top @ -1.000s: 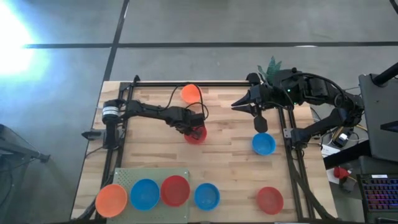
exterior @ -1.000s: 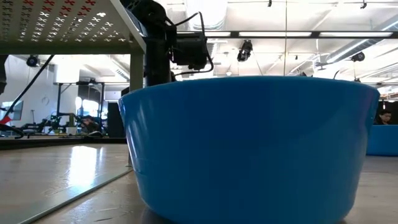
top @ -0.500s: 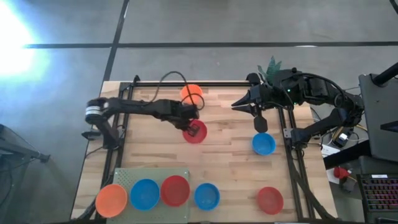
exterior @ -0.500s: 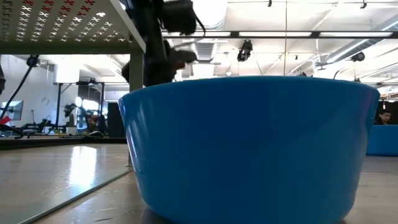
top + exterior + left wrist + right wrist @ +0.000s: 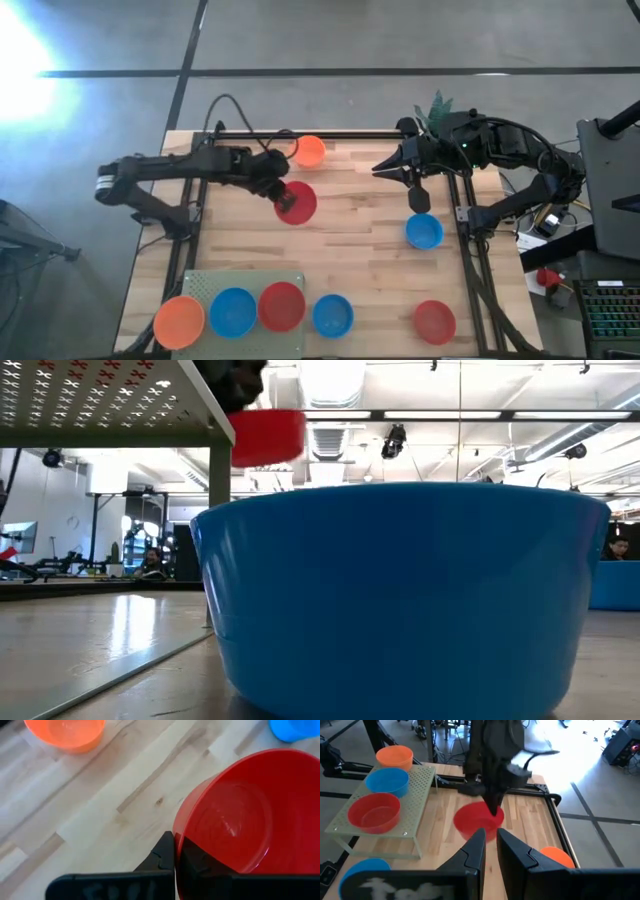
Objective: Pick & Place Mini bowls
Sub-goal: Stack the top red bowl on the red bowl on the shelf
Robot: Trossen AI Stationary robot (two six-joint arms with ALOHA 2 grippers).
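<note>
Gripping the red bowl (image 5: 297, 202) by its rim with closed jaws, the left gripper (image 5: 277, 196) has lifted it off the tabletop (image 5: 360, 260); a second ago the bowl was lower and more to the right, so the carry to the perforated rack (image 5: 245, 284) has probably begun. Farther off, the right gripper (image 5: 419, 195) waits above a blue bowl (image 5: 424, 232), jaws nearly closed and holding nothing.
</note>
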